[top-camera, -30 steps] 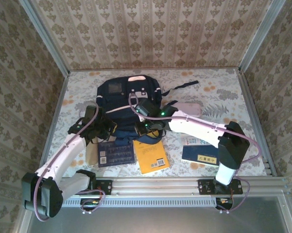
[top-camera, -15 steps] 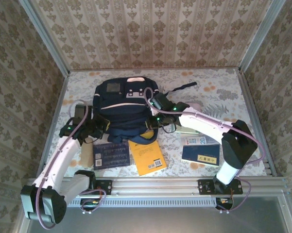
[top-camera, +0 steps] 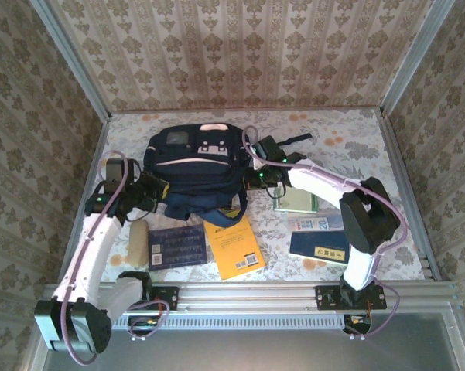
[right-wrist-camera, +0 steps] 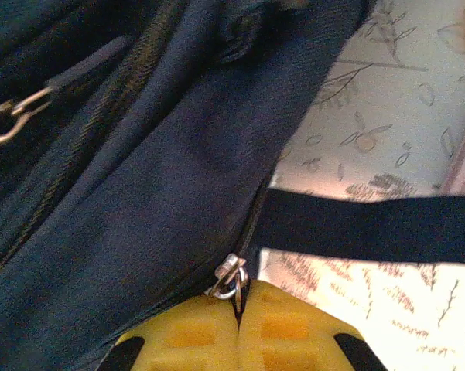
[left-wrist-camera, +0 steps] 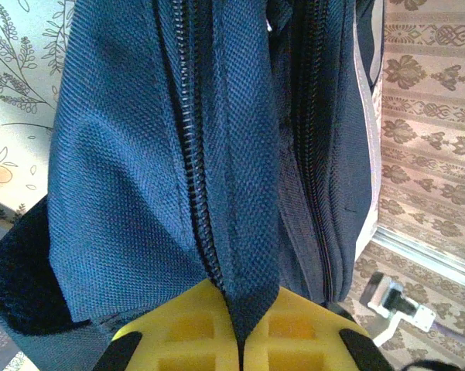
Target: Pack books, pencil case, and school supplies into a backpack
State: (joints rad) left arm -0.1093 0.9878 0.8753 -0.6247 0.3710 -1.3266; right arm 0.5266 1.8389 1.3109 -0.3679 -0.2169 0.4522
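Backpack (top-camera: 192,166) in left gripper (left-wrist-camera: 240,340), right gripper (right-wrist-camera: 238,318) (its inside hidden)

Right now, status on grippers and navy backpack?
Left gripper shut on large navy blue fabric backpack. Right gripper shut on it by metal zipper pull. Orange-yellow flat book outside.

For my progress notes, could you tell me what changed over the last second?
The left gripper moved left, the right gripper right and farther back, both shut on the backpack, stretching it wider. The navy book with the yellow label stayed put.
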